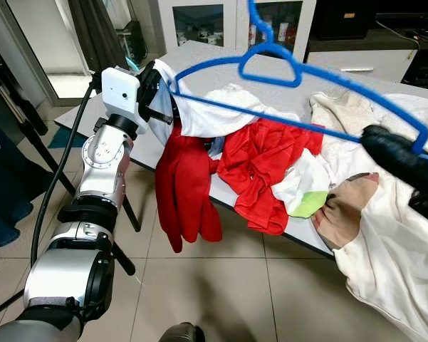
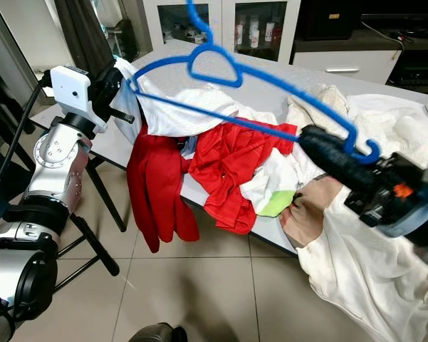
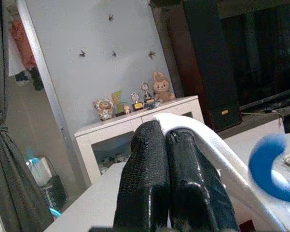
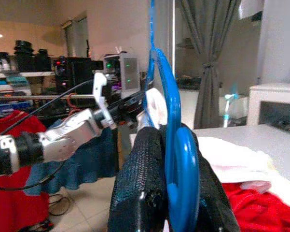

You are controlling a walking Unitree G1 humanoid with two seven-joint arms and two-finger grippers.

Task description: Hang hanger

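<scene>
We hold the blue hanger (image 1: 299,75) across the upper centre of the frame, above the desk (image 1: 199,60): right gripper (image 2: 338,160) clamped on one end, left gripper (image 1: 157,89) pinched shut on the white garment (image 1: 199,114) at the other. Pulling apart could slip the cloth off; the red clothes (image 1: 260,167) may snag.

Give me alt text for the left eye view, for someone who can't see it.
A blue plastic hanger is held up over a clothes-strewn white table, the right gripper clamped on one end and the left gripper pinching a white garment near the other end. Below lie a red garment and cream cloth.
</scene>
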